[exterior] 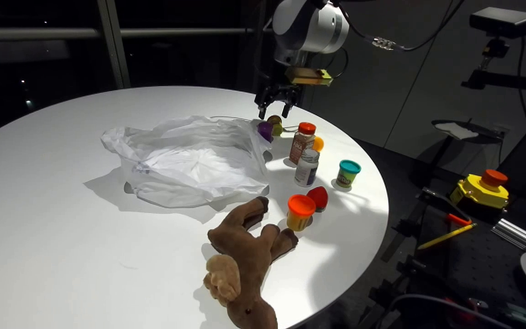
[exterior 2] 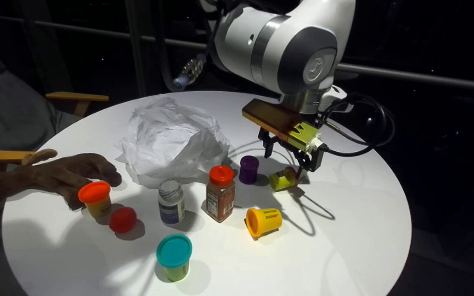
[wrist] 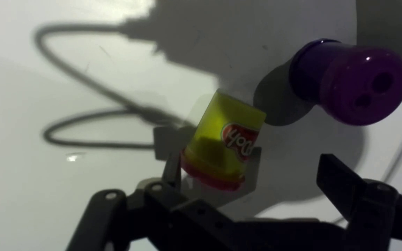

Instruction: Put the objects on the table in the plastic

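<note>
Just below my wide-spread gripper (wrist: 248, 169), a yellow tub (wrist: 222, 141) lies on its side on the table (exterior 2: 364, 230), nearer one finger (wrist: 172, 174) than the other, its long axis slanting across my closing line; I'd likely centre over it before squeezing.

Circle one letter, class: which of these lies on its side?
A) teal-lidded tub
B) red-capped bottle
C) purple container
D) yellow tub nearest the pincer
D: in the wrist view the yellow tub lies label up, while in an exterior view the teal-lidded tub, purple container and red-capped bottle stand upright.
</note>
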### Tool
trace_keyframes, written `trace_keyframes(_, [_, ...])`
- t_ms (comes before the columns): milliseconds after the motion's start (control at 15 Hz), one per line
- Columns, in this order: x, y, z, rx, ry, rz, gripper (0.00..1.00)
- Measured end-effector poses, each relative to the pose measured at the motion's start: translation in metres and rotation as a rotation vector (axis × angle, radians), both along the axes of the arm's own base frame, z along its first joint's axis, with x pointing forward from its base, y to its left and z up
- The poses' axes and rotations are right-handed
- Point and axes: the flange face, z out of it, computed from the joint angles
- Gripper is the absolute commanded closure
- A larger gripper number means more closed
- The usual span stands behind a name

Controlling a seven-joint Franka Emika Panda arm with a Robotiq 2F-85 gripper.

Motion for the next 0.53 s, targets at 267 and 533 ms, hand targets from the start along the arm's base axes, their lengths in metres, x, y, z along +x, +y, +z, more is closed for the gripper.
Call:
trace_keyframes(267, [0.008,-0.015,-0.009,-0.026,-0.031,-0.112,0.0])
trace_keyframes(533, [0.002,-0.032,-0.011,-0.062,0.007,-0.189,0.0])
